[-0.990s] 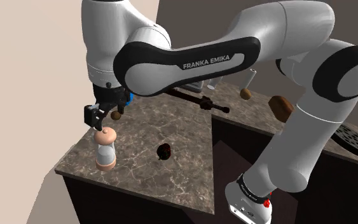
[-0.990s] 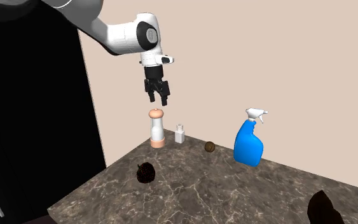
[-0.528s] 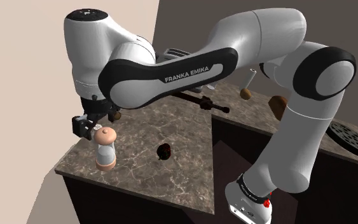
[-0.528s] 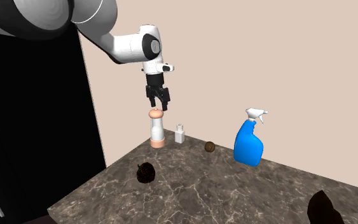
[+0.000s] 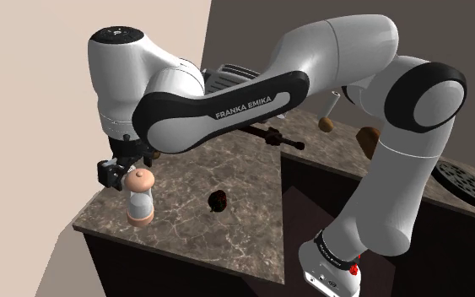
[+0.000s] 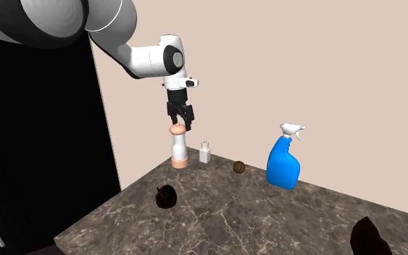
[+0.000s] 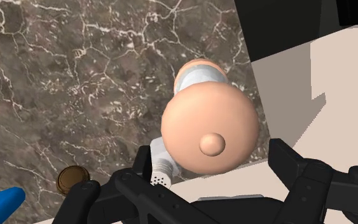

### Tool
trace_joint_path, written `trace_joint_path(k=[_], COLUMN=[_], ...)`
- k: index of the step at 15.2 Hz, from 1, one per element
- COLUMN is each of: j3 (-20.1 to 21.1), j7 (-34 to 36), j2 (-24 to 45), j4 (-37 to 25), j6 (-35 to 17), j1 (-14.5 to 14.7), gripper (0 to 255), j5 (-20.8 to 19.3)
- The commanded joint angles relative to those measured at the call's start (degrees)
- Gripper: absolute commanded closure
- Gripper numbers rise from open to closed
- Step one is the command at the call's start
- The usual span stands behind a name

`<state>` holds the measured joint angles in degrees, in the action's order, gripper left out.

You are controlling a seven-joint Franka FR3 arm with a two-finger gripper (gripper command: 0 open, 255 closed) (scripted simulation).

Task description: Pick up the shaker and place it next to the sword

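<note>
Wrist view: the black gripper (image 7: 212, 159) is shown poised directly above the shaker (image 7: 209, 127). Its two fingers are spread apart on either side of the rounded peach cap and are not yet closed on anything. The opening is judged to be centred over the cap so that the top can be clasped once the hand is lowered a little.

The shaker is stood upright on the dark marbled countertop (image 7: 75, 76), close to a corner edge. This is probably why it is approached from straight above.

A small white object (image 6: 205, 153) is placed just beside the shaker, with a brown round thing (image 6: 238, 166) near it. A blue spray bottle (image 6: 282, 166) is stood farther off.

The sword (image 5: 265, 133), a long dark item, is laid well apart from the shaker. A small dark lump (image 5: 218, 200) lies between them, so a lifted carry over it is judged to be needed.
</note>
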<state>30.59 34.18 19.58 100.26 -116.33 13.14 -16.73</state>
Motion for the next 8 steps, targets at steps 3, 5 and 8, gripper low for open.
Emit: trace_joint_path(k=[3, 5, 8], j3=[0.0, 0.0, 0.0], j7=[0.0, 0.0, 0.0], j2=[0.0, 0.0, 0.0], j4=[0.0, 0.0, 0.0], j6=[0.0, 0.0, 0.0], j1=[0.0, 0.0, 0.0], gripper=[255, 255, 255], j5=[0.0, 0.0, 0.0])
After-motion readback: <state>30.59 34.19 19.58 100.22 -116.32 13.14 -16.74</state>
